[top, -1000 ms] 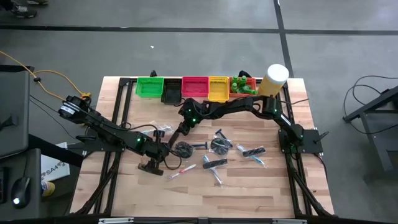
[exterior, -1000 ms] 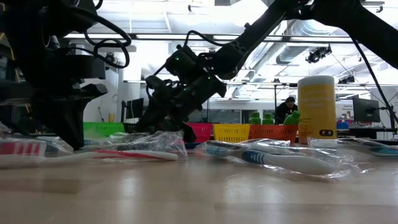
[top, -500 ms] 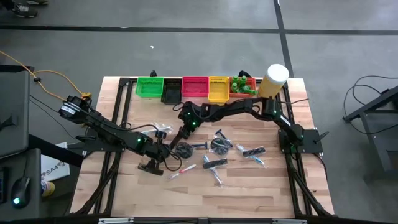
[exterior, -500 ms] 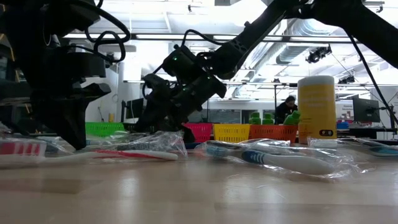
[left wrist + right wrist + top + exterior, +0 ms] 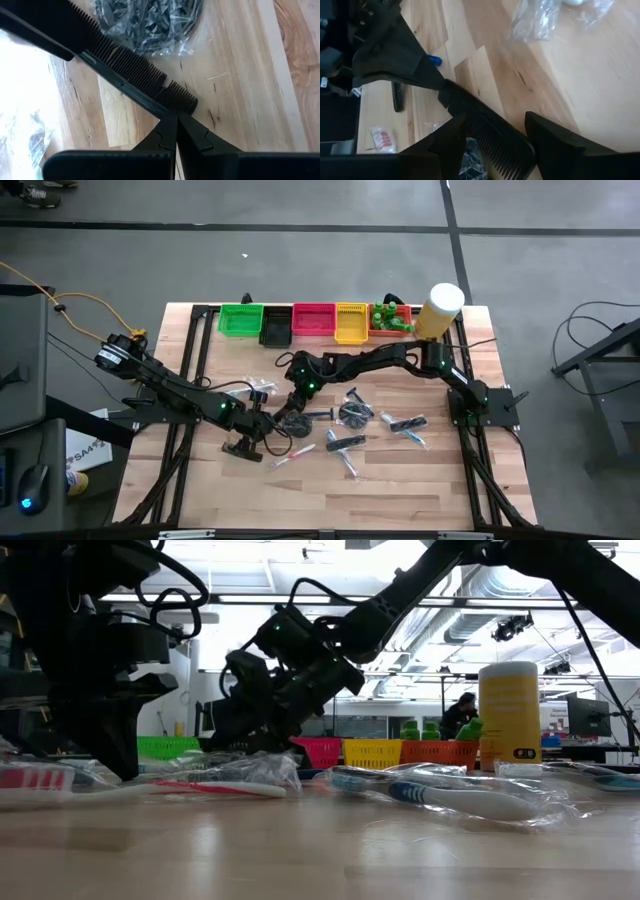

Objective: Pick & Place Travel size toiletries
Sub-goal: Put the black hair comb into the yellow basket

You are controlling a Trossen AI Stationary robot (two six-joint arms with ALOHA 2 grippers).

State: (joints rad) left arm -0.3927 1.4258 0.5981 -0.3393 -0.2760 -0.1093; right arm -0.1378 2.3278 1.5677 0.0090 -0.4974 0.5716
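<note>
Left tool (image 5: pixel 172 119) of mine is clenched on the very end of a black comb (image 5: pixel 125 70), and it holds the comb low over the bench (image 5: pixel 400 480), a little left of the middle. I grip only the tip, so that most of the comb stands free for the other arm.

My right tool (image 5: pixel 495 145) reaches across from the right side and is partly open. Its two fingers (image 5: pixel 452 137) stand on either side of the free end of the same comb. In the right wrist view the teeth of the comb lie between them, but I cannot tell whether any finger touches it yet. I judge this to be a handover: the left tool keeps the comb steady and clear of the wood, so the right one can close on it without scraping the bench.

A dark round disc (image 5: pixel 150 20) in clear wrap lies just beside the comb, so the right tool should close with care and not catch the wrap.

Other toiletries lie scattered on the bench, among them a wrapped toothbrush (image 5: pixel 290 452). Along the far edge is a row of bins, and the black bin (image 5: pixel 276 330) looks to me a likely place for the comb. Little green bottles (image 5: pixel 390 320) already sit in the bin at the right end of the row.
</note>
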